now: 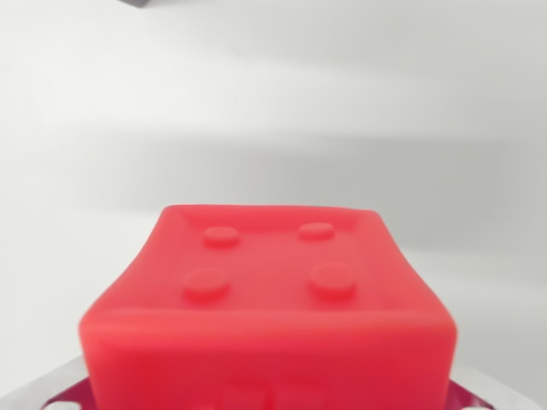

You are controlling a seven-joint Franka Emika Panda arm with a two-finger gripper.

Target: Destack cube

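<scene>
At the bottom centre of the wrist view, very close to the camera, sits the red cube (267, 299). Its top face carries four low round studs (333, 279) in a two-by-two square, and a raised lip runs along the far rim. The cube's corners are rounded and soft-looking; the near top edge runs wide across the frame, while the far edge is shorter and lies about midway up the picture. The lower part of the front face is cut off by the bottom border, where faint raised shapes are too blurred to read.

Below the cube, at both bottom corners, slanting pale grey parts (38, 386) show with dark reddish patches beside them; whether these belong to the claw cannot be told, and whether the claw is spread or pressed together cannot be told either.

What the cube rests on is hidden. Behind it stretches the pale desk (273, 128), blurred, with soft grey bands across it. Open room lies to the wrist view's left, right and beyond the far edge. A small dark object (137, 3) touches the top border at upper left, well apart from the cube.
</scene>
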